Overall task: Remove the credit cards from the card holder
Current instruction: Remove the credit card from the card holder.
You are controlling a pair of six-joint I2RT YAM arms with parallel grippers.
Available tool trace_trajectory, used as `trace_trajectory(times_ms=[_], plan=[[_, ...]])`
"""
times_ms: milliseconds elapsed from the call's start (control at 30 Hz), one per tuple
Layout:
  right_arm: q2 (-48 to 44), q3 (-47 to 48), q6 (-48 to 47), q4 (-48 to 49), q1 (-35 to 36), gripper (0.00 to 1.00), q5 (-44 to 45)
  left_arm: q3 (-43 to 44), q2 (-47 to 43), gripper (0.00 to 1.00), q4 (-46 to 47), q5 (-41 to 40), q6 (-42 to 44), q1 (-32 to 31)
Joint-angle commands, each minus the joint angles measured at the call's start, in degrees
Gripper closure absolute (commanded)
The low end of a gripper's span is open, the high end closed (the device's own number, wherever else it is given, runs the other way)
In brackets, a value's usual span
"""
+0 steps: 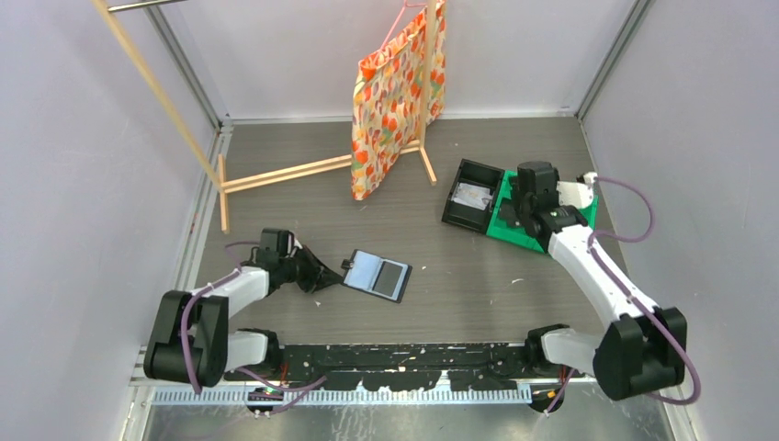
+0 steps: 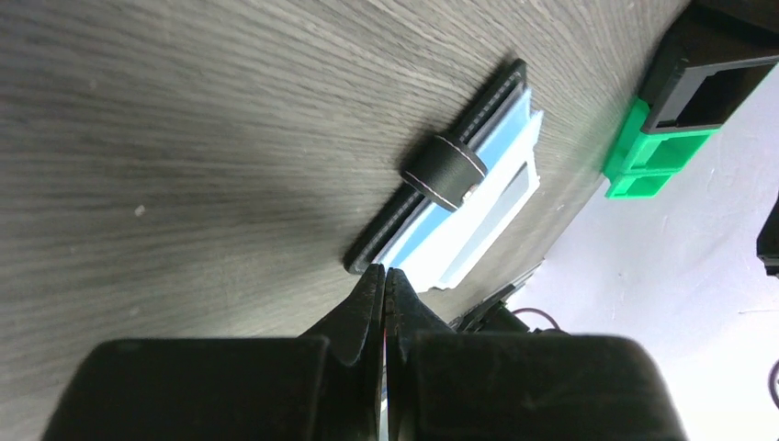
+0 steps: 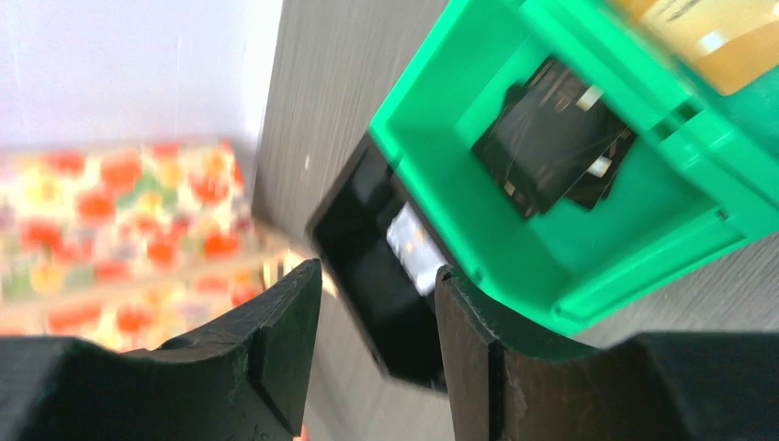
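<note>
The card holder (image 1: 377, 274) lies open on the table, blue-grey inside up. In the left wrist view I see the card holder (image 2: 432, 216) edge-on, with its black clasp tab (image 2: 445, 172) curled over the rim. My left gripper (image 1: 326, 273) is shut with nothing in it, and its tips (image 2: 384, 273) sit at the holder's near corner. My right gripper (image 3: 377, 276) hangs open and empty over the bins at the back right. A pale credit card (image 1: 473, 195) lies in the black bin (image 1: 450, 209). Dark flat cards (image 3: 551, 147) lie in the green bin (image 3: 634, 230).
The black bin (image 3: 358, 253) and the green bin (image 1: 503, 234) stand side by side at the back right. A flowered bag (image 1: 390, 101) hangs from a wooden rack (image 1: 285, 173) at the back. Grey walls close in both sides.
</note>
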Motion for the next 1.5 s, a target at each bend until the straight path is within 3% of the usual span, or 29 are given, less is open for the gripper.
trace_trajectory(times_ms=[0, 67, 133, 200, 300, 467, 567, 833, 1067, 1467], plan=[[-6.31, -0.46, -29.91, 4.45, 3.5, 0.49, -17.3, 0.22, -6.45, 0.99, -3.85, -2.42, 1.21, 0.41], [-8.32, -5.5, -33.81, 11.62, 6.22, 0.48, -33.21, 1.88, -9.21, 0.99, -7.29, -3.7, 2.32, 0.41], [-9.58, -10.82, -34.07, 16.88, 12.49, 0.45, -39.88, 4.14, -11.96, 0.99, -11.69, -5.6, 3.76, 0.39], [-7.94, -12.75, -34.36, 16.48, 20.48, 0.44, -38.06, 6.33, -15.42, 0.99, -15.61, -7.61, 5.25, 0.37], [-3.29, -14.75, -30.84, 21.3, 29.05, 0.48, -36.87, 8.11, -18.6, 0.86, -16.93, -8.74, 5.92, -1.13], [6.66, -15.27, -25.22, 31.55, 36.13, 0.51, -39.24, 12.62, -12.93, 0.78, -13.82, -8.19, 6.01, -13.18], [11.61, -15.68, -21.64, 36.52, 36.86, 0.58, -40.8, 14.94, -6.85, 0.77, -9.22, -6.17, 5.73, -17.52], [19.62, -15.77, -20.11, 40.89, 36.96, 0.62, -41.93, 15.77, 7.38, 0.78, 3.53, -0.58, 2.23, -18.42], [17.74, -19.45, -19.36, 38.31, 36.95, 0.61, -38.08, 17.62, 14.02, 0.78, 2.82, -0.09, 4.42, -18.48], [16.12, -21.73, -19.67, 36.02, 36.95, 0.6, -35.03, 18.18, 17.32, 0.76, 2.08, -0.54, 6.23, -18.57]])
